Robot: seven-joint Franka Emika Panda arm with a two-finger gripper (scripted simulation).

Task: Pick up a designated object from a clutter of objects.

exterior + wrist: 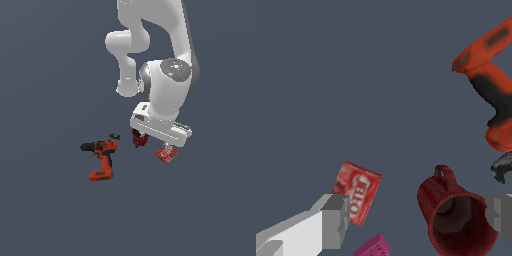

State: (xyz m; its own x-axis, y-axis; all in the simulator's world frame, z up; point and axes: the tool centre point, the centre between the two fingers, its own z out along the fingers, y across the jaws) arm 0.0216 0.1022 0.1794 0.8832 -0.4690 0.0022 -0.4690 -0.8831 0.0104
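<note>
Gripper (416,220) above flat red box (357,192)

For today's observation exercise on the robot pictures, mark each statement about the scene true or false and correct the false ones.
1. The gripper is open. True.
2. The small red box is clamped between the fingers. False: it lies free beside one finger.
3. The dark red mug lies on its side. True.
4. The power drill is blue. False: it is orange and black.
5. A pink piece lies near the box. True.
</note>
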